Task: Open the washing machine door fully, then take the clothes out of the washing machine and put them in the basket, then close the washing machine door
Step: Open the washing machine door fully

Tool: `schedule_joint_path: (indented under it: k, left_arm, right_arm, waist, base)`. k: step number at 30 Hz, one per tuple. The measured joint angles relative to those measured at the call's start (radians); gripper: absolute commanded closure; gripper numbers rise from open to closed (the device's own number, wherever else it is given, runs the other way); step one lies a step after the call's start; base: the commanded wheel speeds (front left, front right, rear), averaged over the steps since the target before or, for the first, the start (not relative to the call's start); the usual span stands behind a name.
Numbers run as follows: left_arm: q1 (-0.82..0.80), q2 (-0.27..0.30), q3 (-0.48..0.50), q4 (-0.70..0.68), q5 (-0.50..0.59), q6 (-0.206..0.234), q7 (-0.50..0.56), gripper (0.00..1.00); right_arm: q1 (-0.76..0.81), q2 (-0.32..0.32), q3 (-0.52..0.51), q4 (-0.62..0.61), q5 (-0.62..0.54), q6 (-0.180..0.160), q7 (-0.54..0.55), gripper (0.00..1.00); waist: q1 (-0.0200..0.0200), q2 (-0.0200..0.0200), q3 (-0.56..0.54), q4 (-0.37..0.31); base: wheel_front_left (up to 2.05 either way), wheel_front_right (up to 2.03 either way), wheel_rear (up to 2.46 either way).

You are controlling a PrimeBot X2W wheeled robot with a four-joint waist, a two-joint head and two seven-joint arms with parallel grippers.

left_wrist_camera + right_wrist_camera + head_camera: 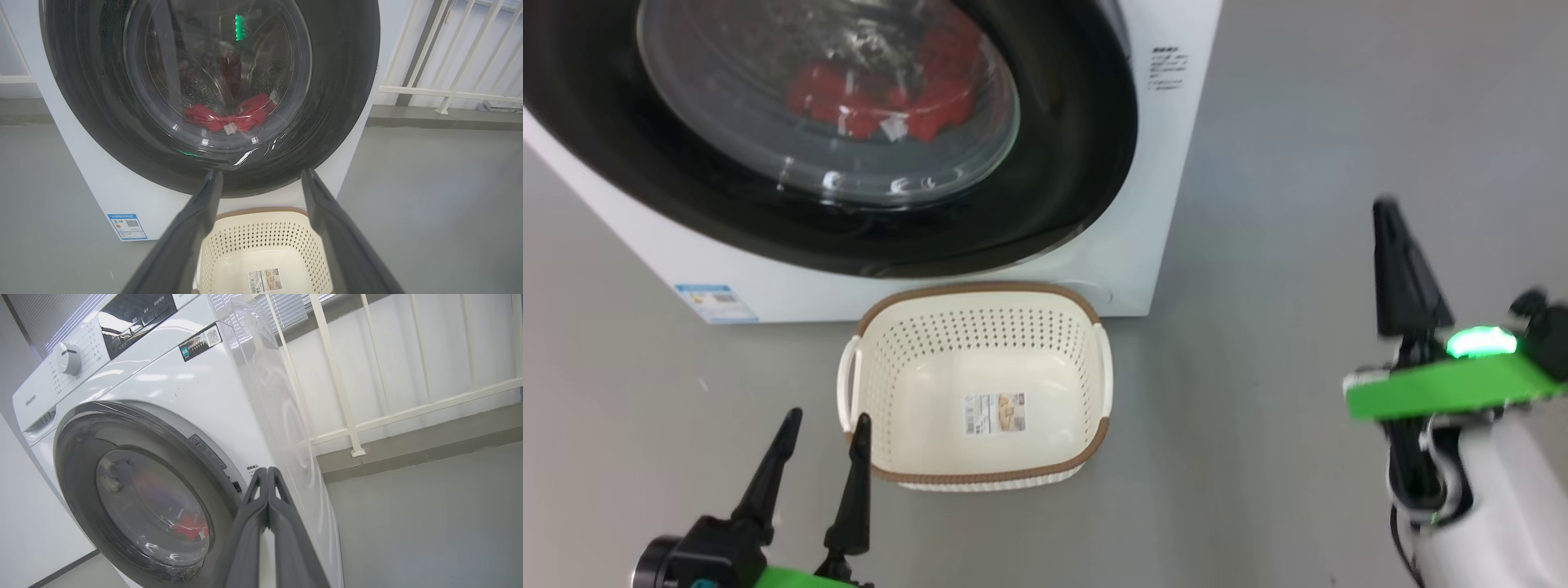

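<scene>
The door [1062,163] is only slightly ajar, so nothing of the task is finished yet. We judge it stiff and hinged. It should swing rather than lift, and its glossy black frame looks slippery, so the rim is a better hold than the face. We cannot make out a handle.

The clothes [882,98] lie low in the drum behind the glass. We see one red heap with a white tag, but cannot count the garments. They look soft, light and limp, so pinching a raised fold should bring them out, though trailing cloth could catch on the opening.

One basket [980,287] stands empty on the floor just in front of the washer, below the door. It looks light and may slide if it is nudged.

The left jaws are wide open and hold nothing. Their fingers [772,465] are raised in the air, higher than the basket. The right jaws are pressed together on nothing. Their fingers [267,522] are raised well to the right and point toward the door's right edge.
</scene>
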Motion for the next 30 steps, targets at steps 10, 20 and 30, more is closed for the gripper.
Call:
schedule_joint_path:
  k: [10,20,30]
  left_arm:
    - [-0.05,0.0,-0.037,-0.004,-0.038,-0.002,0.0,0.0]
    - [-0.099,0.0,-0.078,-0.008,-0.072,0.001,0.0,0.0]
    - [-0.143,-0.001,-0.099,-0.008,-0.087,0.001,0.0,0.0]
  right_arm:
    - [-0.267,-0.057,0.048,0.076,0.094,0.0,0.0,1.0]
    - [-0.494,-0.133,0.159,0.206,0.255,0.0,-0.001,1.0]
    - [-0.651,-0.207,0.267,0.256,0.653,0.0,0.188,1.0]
  waist:
    - [0.0,0.0,0.071,0.058]
    - [0.0,0.0,0.145,0.122]
    - [0.0,0.0,0.209,0.171]
  base:
    - [0.0,0.0,0.0]
    - [0.0,0.0,0.0]
    - [0.0,0.0,0.0]
